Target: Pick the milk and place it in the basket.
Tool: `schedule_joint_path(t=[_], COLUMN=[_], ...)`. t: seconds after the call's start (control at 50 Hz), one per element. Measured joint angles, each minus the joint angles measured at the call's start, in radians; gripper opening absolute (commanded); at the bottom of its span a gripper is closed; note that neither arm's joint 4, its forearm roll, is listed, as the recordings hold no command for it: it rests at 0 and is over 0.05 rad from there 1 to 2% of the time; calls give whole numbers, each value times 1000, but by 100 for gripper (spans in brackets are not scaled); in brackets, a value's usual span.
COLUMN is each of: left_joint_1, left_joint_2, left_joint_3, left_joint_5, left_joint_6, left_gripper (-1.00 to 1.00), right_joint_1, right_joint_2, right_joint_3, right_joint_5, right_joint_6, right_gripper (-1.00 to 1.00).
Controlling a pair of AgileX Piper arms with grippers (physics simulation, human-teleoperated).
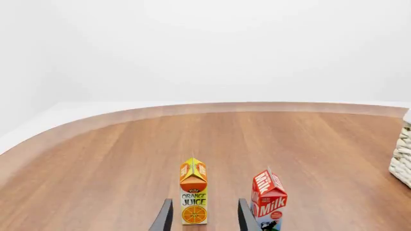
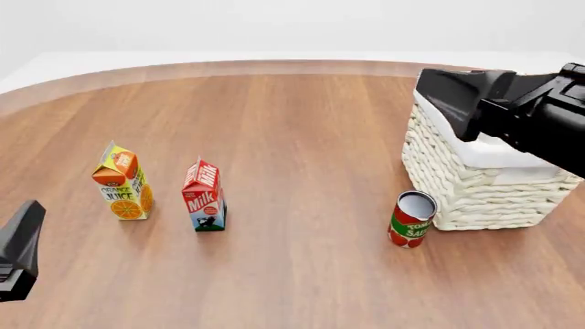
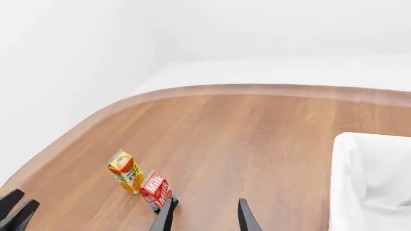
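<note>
Milk position: milk point(image 2: 204, 196) stands upright on the table point(image 2: 302, 137), just beside the juice carton point(image 2: 122, 182), ahead of the left gripper point(image 1: 204, 216) and off to one side of its fingers' line.
Left gripper: fingers parted and empty; in the left wrist view the juice carton sits in the gap between them, the milk just outside one finger.
Right gripper: right gripper point(image 3: 204, 214) hangs short of the basket point(image 2: 475, 192) and to its left, fingers spread, nothing held, well apart from the milk.
Risk, wrong carton: as I judge it, a straight advance by the left gripper would close on the juice, not the milk.
Risk, toppling: the nearer finger could clip the milk's side and tip the narrow carton.
Risk, at the basket: the tomato can point(image 2: 412, 218) stands just beside the basket wall and could be knocked by a low carry.
</note>
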Motion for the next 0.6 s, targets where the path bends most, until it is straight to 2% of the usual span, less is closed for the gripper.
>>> schedule_joint_path(t=[0.22, 0.6], left_joint_1=[0, 0], left_joint_2=[0, 0], left_joint_3=[0, 0], left_joint_5=[0, 0], left_joint_6=[0, 0], left_gripper=[100, 100], right_joint_1=[59, 103], right_joint_2=[153, 364], right_joint_3=[-126, -292], right_joint_5=[18, 37], right_joint_6=[-6, -32], right_gripper=[100, 100])
